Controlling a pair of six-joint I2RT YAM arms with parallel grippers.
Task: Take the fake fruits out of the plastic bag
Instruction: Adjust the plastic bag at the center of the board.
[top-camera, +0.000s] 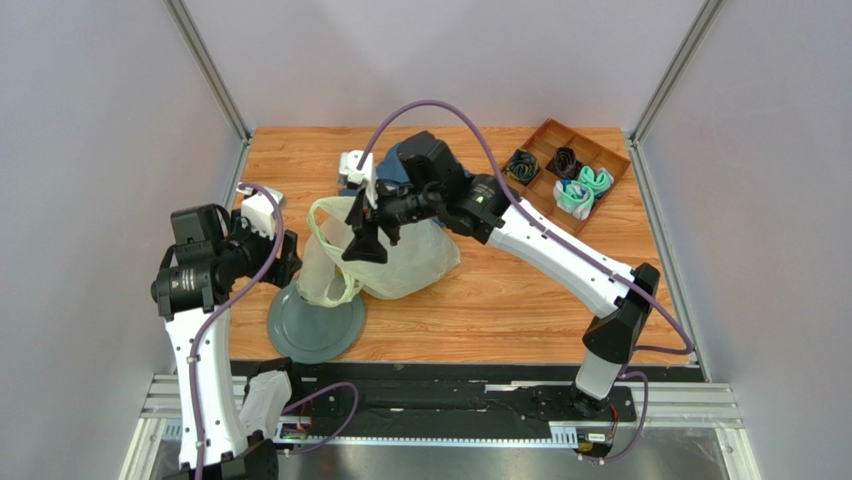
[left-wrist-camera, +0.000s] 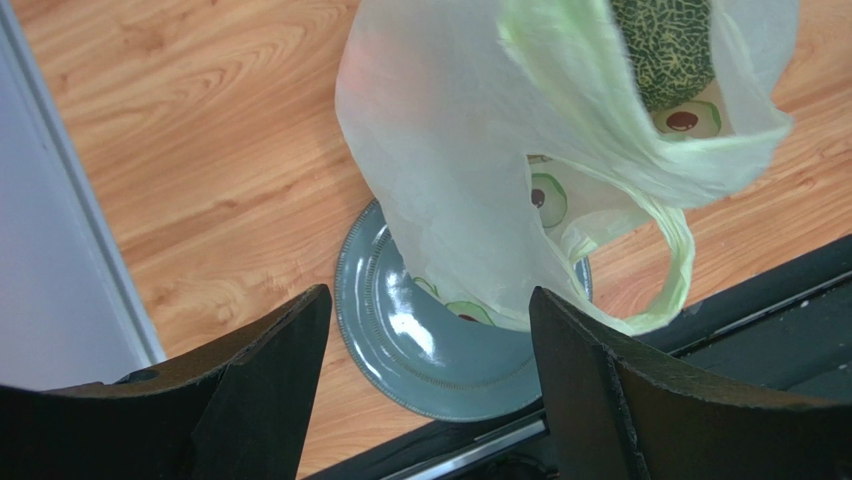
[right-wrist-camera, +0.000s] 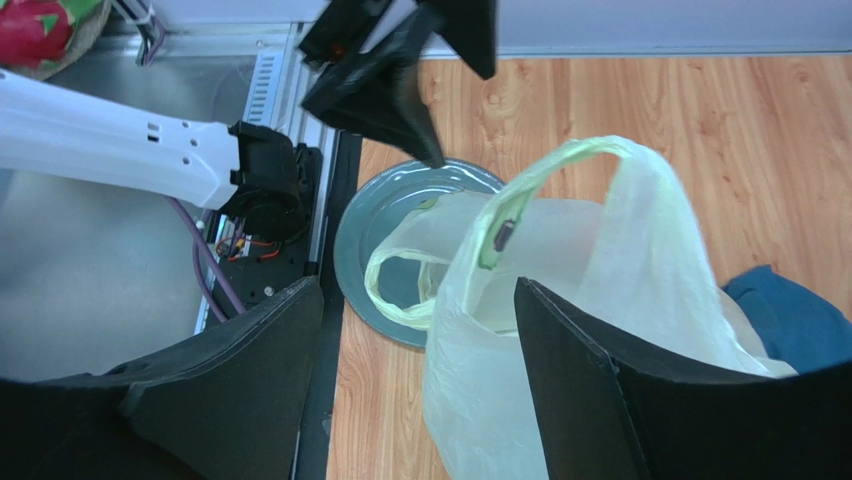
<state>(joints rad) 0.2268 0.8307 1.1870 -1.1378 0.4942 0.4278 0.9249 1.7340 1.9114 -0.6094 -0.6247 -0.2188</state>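
Observation:
The pale yellow-green plastic bag (top-camera: 400, 255) lies mid-table, its mouth and one loop handle (top-camera: 335, 290) draped onto a grey plate (top-camera: 315, 330). In the left wrist view the netted green melon (left-wrist-camera: 665, 50) shows inside the bag (left-wrist-camera: 470, 180); the other fruits are hidden. My left gripper (top-camera: 290, 258) is open beside the bag's left side, over the plate (left-wrist-camera: 400, 340), fingers empty (left-wrist-camera: 428, 295). My right gripper (top-camera: 365, 240) hangs open over the bag's top; in its view (right-wrist-camera: 415, 285) the bag (right-wrist-camera: 560, 330) bulges between the fingers and a handle (right-wrist-camera: 575, 155) stands up.
A blue cloth (top-camera: 395, 165) lies behind the bag, also in the right wrist view (right-wrist-camera: 790, 320). A wooden tray (top-camera: 540, 135) with rolled socks stands at the back right. The black rail runs along the table's near edge (top-camera: 440, 375).

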